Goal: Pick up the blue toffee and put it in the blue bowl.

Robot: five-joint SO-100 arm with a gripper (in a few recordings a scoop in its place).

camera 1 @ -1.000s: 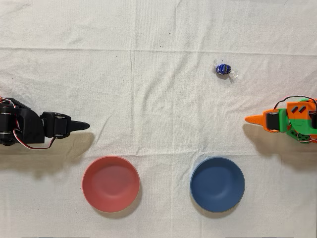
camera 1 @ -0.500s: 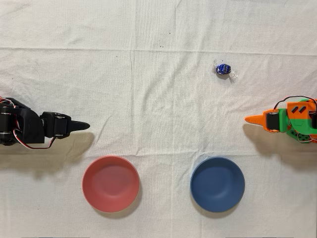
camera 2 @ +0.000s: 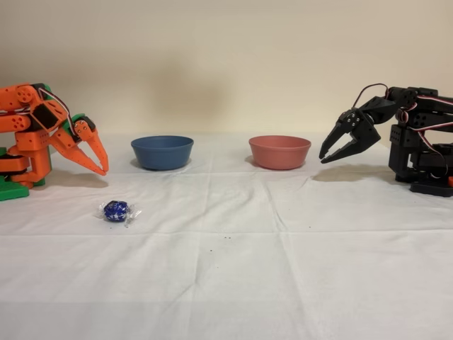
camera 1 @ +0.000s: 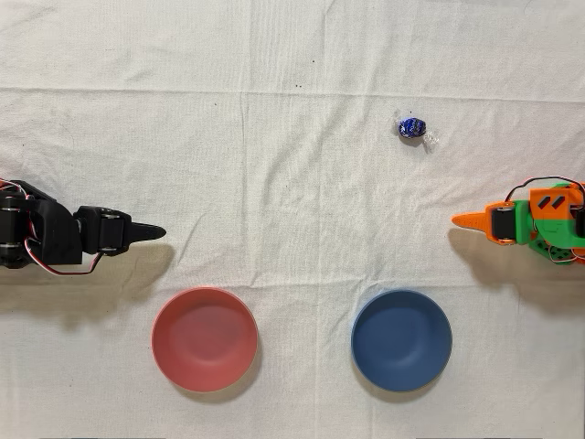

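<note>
White cloth covers the surface [camera 2: 297, 269]. Blue toffee [camera 1: 412, 127] lies alone, near the orange end effector [camera 2: 101, 168], which looks closed and empty. Blue bowl [camera 1: 401, 340] waits nearby.

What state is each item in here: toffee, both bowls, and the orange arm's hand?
blue toffee: wrapped, lying on the cloth, untouched.
blue bowl: upright, empty.
salmon-red bowl: upright, empty.
hand: shut, empty, apart from the toffee, pointing down at the cloth.
black arm: idle.
</note>
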